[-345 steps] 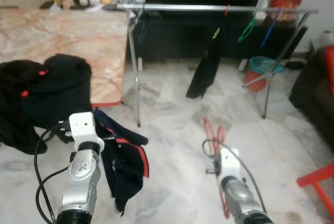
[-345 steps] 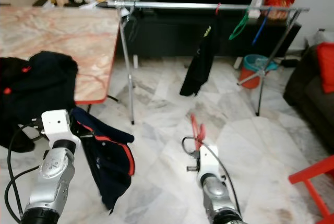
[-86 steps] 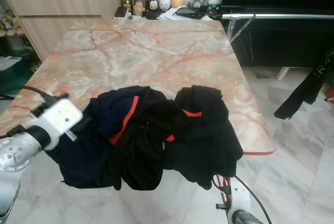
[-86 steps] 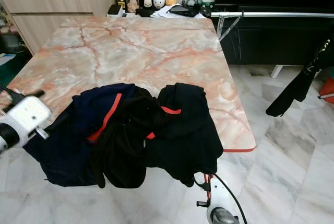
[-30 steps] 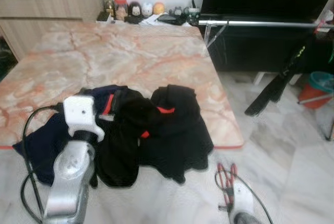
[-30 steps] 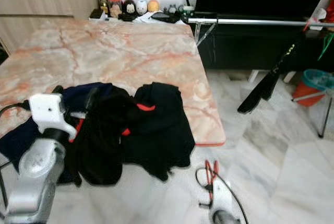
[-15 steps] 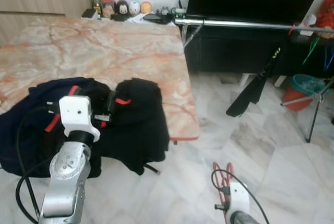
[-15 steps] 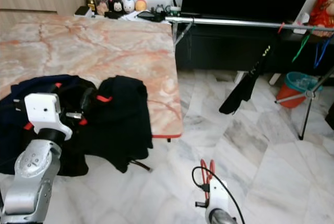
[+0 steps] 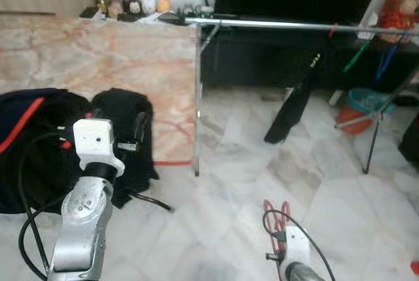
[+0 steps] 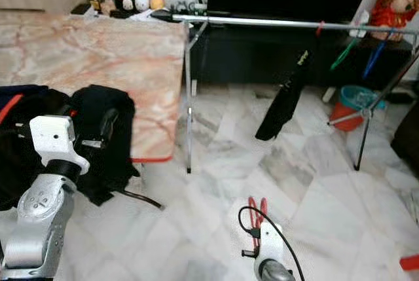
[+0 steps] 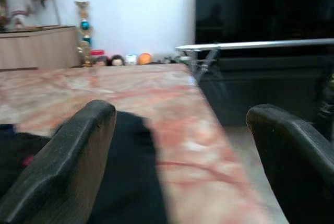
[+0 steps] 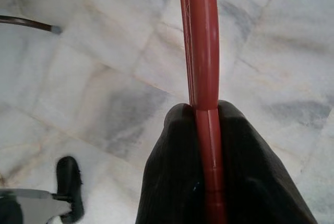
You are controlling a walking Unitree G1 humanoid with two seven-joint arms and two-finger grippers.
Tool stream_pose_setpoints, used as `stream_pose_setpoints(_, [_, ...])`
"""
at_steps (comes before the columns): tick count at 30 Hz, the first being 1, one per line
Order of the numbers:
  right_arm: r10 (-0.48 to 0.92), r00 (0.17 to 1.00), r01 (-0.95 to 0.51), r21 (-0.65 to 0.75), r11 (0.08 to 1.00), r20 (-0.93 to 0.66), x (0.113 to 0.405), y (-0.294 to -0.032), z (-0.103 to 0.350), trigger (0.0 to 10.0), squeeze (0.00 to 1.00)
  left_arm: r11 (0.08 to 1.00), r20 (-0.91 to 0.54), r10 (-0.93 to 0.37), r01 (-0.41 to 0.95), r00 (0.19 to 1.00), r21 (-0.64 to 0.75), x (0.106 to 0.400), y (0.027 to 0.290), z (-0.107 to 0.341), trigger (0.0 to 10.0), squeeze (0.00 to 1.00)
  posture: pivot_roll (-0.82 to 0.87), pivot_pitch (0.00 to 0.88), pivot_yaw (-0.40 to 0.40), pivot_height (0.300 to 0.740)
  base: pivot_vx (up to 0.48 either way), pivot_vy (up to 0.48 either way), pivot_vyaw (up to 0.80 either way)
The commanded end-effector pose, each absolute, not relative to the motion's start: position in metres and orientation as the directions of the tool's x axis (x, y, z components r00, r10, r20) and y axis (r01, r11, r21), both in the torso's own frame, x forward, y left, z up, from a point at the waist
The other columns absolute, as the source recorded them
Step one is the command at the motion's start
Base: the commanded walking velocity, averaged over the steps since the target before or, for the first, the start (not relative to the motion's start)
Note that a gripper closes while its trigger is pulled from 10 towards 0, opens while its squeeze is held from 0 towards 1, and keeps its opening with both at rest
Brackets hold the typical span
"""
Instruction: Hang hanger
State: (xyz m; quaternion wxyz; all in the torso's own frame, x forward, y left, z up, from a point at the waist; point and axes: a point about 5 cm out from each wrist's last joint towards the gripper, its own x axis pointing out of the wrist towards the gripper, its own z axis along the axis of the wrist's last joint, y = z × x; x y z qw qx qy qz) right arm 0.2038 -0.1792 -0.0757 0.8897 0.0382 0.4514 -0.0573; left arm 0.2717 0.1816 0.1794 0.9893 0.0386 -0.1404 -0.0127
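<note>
Two big things in front of you: the marble table (image 9: 98, 58) and the rail (image 9: 294, 27), which starts at the table's far right corner and runs right. Black clothes (image 9: 124, 130) are piled on the table's near edge and hang over it. A black garment (image 9: 294, 107) hangs from the rail, well right of the table, with green and blue hangers further right along the rail. An orange bucket (image 9: 353, 107) sits on the floor past the garment. Your left gripper (image 11: 182, 145) is up at the table's near edge, just over the clothes, fingers wide apart, nothing between them. Your right gripper (image 12: 206, 145) is low over the floor, right of the table, fingers clamped on the red hanger (image 12: 201, 46).
</note>
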Motion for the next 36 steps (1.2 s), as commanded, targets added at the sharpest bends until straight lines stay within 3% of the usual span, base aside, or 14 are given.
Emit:
stream_pose_setpoints(1, [-0.097, 0.582, 0.157, -0.006, 0.988, -0.808, 0.201, -0.191, -0.076, 10.0, 0.0, 0.996, 0.285, -0.064, 0.042, 0.956, 0.08, 0.272, 0.175, 0.181, 10.0, 0.0, 0.2, 0.022, -0.059, 0.736, 0.0, -0.454, 0.0])
stream_pose_setpoints(17, [-0.097, 0.583, 0.155, -0.006, 0.988, -0.806, 0.201, -0.191, -0.076, 10.0, 0.0, 0.995, 0.259, -0.078, 0.058, 0.963, 0.084, 0.271, 0.172, 0.175, 10.0, 0.0, 0.2, 0.025, -0.062, 0.736, 0.0, -0.44, 0.0])
stream_pose_setpoints(27, [-0.078, 0.609, 0.129, 0.002, 0.992, -0.79, 0.203, -0.191, -0.074, 10.0, 0.0, 0.984, 0.172, -0.144, 0.123, 0.975, 0.126, 0.268, 0.167, 0.156, 10.0, 0.0, 0.19, 0.03, -0.067, 0.736, 0.0, 0.0, 0.0])
stream_pose_setpoints(36, [-0.065, 0.647, 0.118, 0.016, 0.993, -0.76, 0.208, -0.19, -0.071, 10.0, 0.0, 0.955, 0.094, -0.249, 0.228, 0.964, 0.19, 0.268, 0.166, 0.145, 10.0, 0.0, 0.18, 0.05, -0.071, 0.736, 0.0, 0.0, 0.45])
